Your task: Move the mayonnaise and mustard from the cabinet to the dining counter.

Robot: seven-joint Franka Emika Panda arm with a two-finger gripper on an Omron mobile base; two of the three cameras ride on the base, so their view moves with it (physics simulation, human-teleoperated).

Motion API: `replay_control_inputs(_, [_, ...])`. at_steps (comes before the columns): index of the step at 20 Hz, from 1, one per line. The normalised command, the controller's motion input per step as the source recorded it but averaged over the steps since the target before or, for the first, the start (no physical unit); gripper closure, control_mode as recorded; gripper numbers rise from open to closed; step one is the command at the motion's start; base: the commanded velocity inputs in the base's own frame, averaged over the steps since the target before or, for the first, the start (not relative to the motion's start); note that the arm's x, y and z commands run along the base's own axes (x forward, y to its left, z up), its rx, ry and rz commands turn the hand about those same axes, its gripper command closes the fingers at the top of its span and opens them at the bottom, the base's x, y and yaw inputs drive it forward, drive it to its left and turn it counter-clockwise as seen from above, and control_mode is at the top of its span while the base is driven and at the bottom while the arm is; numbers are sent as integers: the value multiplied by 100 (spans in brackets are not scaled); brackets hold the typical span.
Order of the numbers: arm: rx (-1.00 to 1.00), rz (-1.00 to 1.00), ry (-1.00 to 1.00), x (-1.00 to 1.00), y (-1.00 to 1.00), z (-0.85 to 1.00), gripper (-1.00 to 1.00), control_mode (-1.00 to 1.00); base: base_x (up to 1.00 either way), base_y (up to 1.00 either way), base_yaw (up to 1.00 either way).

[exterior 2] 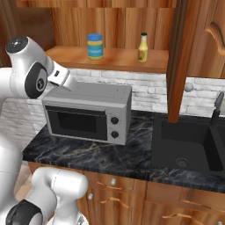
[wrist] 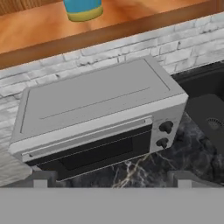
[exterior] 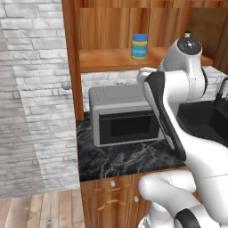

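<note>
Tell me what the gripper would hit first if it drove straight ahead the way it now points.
Most likely the microwave: the hand view looks down along the open gripper onto its grey top and dark door, so the front upper edge probably comes first. Depth is unclear. The mayonnaise sits above that line.

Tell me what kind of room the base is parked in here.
A kitchen, rendered: a toaster oven on a black marble counter, a dark sink beside it, and an open wooden cabinet above holding condiments.

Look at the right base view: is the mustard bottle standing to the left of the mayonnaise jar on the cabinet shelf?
No, the mustard stands to the right of the mayonnaise on the cabinet shelf.
</note>
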Motion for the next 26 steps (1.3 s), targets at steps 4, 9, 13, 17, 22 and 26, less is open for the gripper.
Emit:
replay_control_inputs(4, [-8, 9, -28, -2, -16, 2, -100, -100, 0, 0, 0])
replay_control_inputs(9, [0, 12, -22, -3, -18, 20, -100, -100, 0, 0, 0])
replay_control_inputs(13, [2, 4, -11, 0, -19, 39, -100, -100, 0, 0, 0])
replay_control_inputs(17, [0, 3, 0, 0, -19, 51, -100, -100, 0, 0, 0])
replay_control_inputs(22, [0, 4, 0, 1, -1, 37, -100, -100, 0, 0, 0])
replay_control_inputs(26, [-2, 5, -1, 21, -1, 28, -100, -100, 0, 0, 0])
